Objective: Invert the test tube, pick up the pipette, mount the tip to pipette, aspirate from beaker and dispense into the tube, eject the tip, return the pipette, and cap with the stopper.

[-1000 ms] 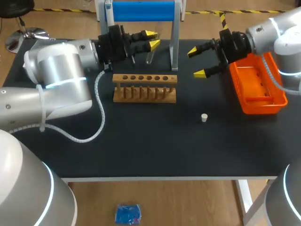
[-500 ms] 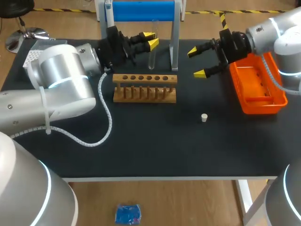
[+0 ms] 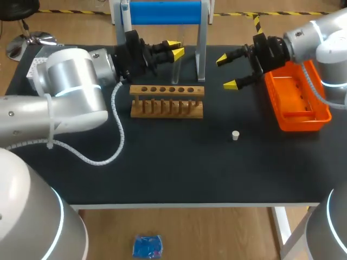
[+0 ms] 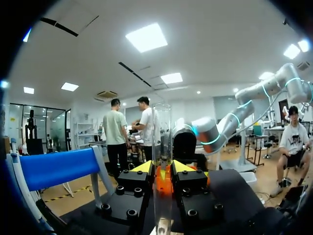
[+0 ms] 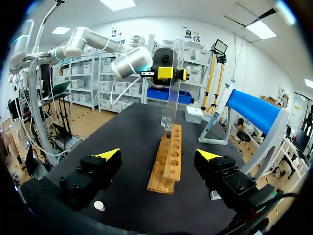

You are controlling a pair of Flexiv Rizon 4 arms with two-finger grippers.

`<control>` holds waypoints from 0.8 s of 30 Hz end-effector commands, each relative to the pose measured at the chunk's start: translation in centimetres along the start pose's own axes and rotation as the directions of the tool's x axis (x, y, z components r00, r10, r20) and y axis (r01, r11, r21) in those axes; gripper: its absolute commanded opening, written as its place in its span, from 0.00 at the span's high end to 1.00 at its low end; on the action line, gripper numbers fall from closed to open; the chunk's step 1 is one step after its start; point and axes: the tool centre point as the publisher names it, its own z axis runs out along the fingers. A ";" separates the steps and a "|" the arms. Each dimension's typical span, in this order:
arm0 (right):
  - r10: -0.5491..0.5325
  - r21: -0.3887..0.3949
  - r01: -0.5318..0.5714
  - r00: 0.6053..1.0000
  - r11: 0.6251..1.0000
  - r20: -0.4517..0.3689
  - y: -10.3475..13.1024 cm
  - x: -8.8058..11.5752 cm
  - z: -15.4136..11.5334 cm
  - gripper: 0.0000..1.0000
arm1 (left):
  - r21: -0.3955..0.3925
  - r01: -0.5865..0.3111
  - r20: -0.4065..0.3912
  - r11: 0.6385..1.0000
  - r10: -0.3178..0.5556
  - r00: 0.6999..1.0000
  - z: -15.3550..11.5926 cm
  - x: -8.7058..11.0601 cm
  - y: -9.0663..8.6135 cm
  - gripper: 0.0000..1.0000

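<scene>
Setting. The black table [image 3: 162,173] before me stands on a light wood-pattern floor [image 3: 217,233]. One white table leg [image 3: 282,227] shows below its near edge. Yellow-and-black tape [image 3: 81,11] marks the floor past the far edge. Wrist views: a white ceiling [image 4: 98,63] carries lit rectangular light panels [image 4: 146,37], and the walls [image 5: 137,27] are white.

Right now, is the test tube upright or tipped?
Upright: the test tube stands vertical, clamped between the left gripper's yellow tips, by the wooden rack.
</scene>
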 end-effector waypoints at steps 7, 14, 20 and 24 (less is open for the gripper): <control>0.000 0.002 0.000 1.000 1.000 -0.001 0.0 0.0 -0.1 0.00 | 0.001 0.011 -0.120 1.000 -0.010 0.993 -0.6 -1.0 -0.1 1.00; 0.000 0.002 0.000 1.000 1.000 -0.001 0.0 0.0 -0.1 0.00 | 0.000 0.023 -0.123 1.000 -0.023 0.992 -1.0 -1.4 0.8 1.00; 0.000 0.002 0.000 1.000 1.000 -0.001 0.0 0.0 -0.1 0.00 | 0.007 0.026 -0.117 1.000 -0.025 0.993 -1.0 -1.7 1.3 1.00; 0.000 0.002 0.000 1.000 1.000 -0.001 0.0 0.0 -0.1 0.00 | 0.009 0.027 -0.113 1.000 -0.026 0.993 -1.0 -1.9 1.7 1.00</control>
